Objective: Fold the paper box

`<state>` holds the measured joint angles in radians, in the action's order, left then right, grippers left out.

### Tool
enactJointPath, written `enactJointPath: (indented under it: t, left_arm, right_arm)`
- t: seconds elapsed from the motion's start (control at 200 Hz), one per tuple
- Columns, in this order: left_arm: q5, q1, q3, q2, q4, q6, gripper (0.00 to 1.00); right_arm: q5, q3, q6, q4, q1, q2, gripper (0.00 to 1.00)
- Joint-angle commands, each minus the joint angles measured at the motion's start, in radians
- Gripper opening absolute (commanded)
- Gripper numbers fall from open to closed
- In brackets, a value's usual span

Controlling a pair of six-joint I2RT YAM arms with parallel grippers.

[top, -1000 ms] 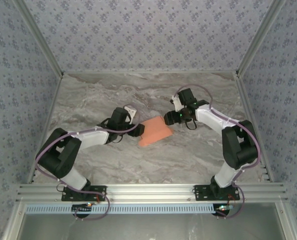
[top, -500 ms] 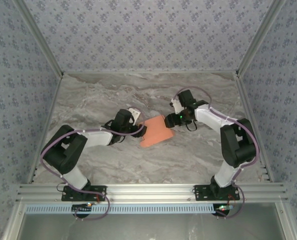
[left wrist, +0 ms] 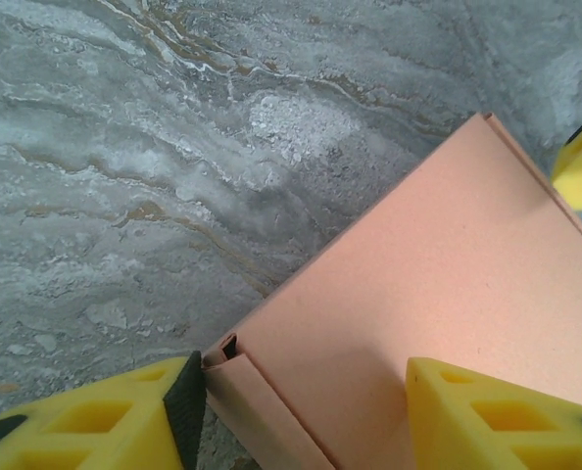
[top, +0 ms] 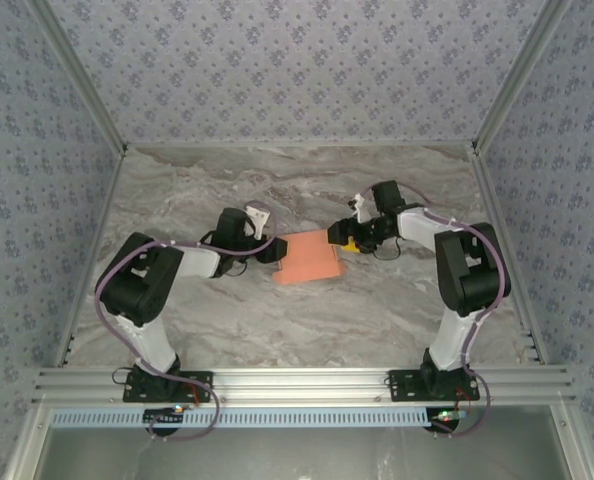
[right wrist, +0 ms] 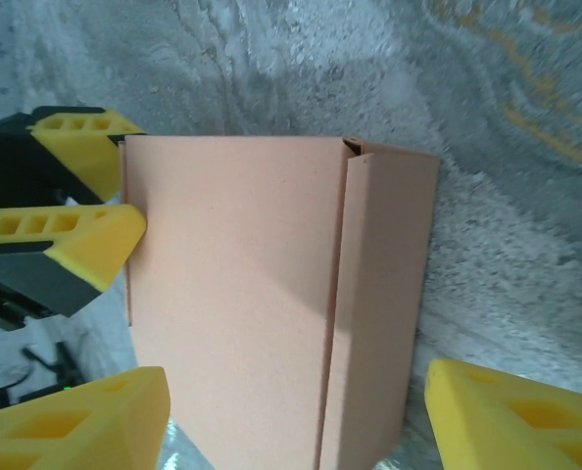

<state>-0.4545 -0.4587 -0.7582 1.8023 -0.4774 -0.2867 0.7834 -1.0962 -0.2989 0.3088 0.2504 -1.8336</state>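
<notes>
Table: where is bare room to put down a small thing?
Free: the table strip between the back wall and the paper box, and the near strip between box and front rail. Crowded: the middle, where left pincer and right pincer meet the box.

A: The thin cardboard paper box [top: 307, 260]?
B: Plain salmon-orange; the marbled table top [top: 377, 310] is grey veined with white and tan
A: The foam finger pads [right wrist: 71, 245]?
B: Yellow, backed in black; the wallpapered walls [top: 297, 70] are pale blue-grey with small darker flower sprigs
</notes>
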Motion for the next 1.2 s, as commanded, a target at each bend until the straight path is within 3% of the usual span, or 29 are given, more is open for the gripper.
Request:
enactJointPath:
  t: [0.0,0.185,0.385,0.53,0.68,0.849,0.994,1.124,1.194]
  left_arm:
    - [-0.105,0.037,0.051,0.062,-0.05,-0.086,0.49]
    - [-0.202,0.085,0.095,0.119,-0.219,-0.196,0.36]
    - [-0.214,0.091,0.095,0.151,-0.258,-0.24,0.32]
    - [-0.201,0.096,0.082,0.168,-0.234,-0.269,0.28]
    - [-0.19,0.104,0.056,0.185,-0.178,-0.275,0.26]
    - [-0.182,0.107,-0.028,0.193,-0.029,-0.252,0.24]
    - [-0.193,0.113,-0.075,0.204,0.043,-0.238,0.24]
    - [-0.22,0.131,-0.093,0.233,0.065,-0.24,0.24]
    - [-0.242,0.142,-0.093,0.249,0.052,-0.251,0.24]
  right_arm:
    - [0.116,0.003,-0.064,-0.033,-0.012,-0.035,0.73]
    - [0.129,0.017,-0.092,-0.061,-0.011,-0.056,0.73]
    - [0.146,0.033,-0.111,-0.082,0.001,-0.063,0.75]
    - [0.077,0.113,-0.09,-0.16,0.007,0.017,0.76]
    - [-0.148,0.161,0.116,-0.124,0.01,0.169,0.77]
    - [-0.295,0.291,0.378,-0.284,0.068,0.337,0.78]
    - [-0.27,0.365,0.529,-0.45,0.098,0.412,0.8]
    - [-0.417,0.359,0.857,-0.411,0.205,0.434,0.84]
    - [-0.437,0.338,0.937,-0.352,0.218,0.426,0.85]
